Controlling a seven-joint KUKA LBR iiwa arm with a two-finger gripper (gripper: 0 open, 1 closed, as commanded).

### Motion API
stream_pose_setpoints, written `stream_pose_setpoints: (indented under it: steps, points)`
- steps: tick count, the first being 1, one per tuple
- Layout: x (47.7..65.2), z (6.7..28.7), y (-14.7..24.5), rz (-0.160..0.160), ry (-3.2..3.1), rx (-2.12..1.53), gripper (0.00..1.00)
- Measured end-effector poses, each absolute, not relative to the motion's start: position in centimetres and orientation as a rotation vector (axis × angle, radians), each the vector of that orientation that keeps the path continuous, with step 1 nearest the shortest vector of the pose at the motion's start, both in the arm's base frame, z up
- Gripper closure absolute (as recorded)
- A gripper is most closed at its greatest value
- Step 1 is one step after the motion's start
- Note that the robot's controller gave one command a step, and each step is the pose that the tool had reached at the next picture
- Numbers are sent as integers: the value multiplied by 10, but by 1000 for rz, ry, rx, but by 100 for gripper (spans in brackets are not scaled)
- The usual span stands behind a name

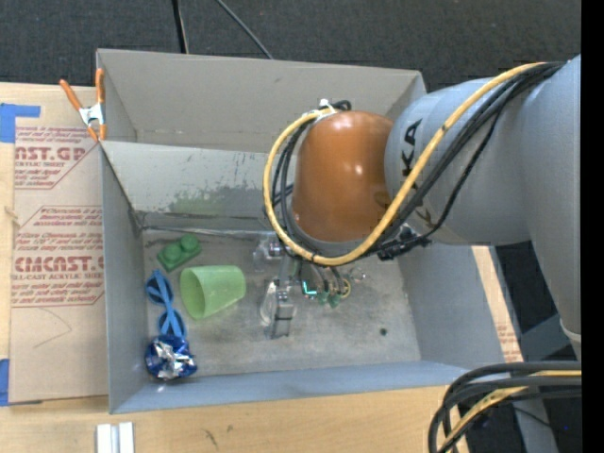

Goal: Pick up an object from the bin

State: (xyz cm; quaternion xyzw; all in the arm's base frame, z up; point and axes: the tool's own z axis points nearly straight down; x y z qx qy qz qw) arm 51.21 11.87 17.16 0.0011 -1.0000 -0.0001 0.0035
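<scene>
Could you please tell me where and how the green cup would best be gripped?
Probably across the tapered body of the green cup, coming down from above: it lies on its side, mouth toward the view's left, so both rounded sides are exposed.

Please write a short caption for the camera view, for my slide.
Gripper low in the grey bin, beside a tipped green cup.

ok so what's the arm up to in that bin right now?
The KUKA arm reaches into the grey bin from the right. Its gripper sits low near the middle of the floor, just right of a light green cup lying on its side. A small dark green piece, a blue looped thing and a blue-and-silver crumpled thing lie along the left side, apart from it. Whether it has grabbed anything can't be told.
</scene>
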Motion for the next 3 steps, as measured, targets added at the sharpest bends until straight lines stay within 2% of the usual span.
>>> stream_pose_setpoints:
  steps: [1, 2, 3]
  points:
    - [555, 66, 176, -2, -3127, 285, 0]
    - [556, 69, 175, -2, -3130, 280, 100]
    - [555, 226, 177, -3, -3118, 468, 100]
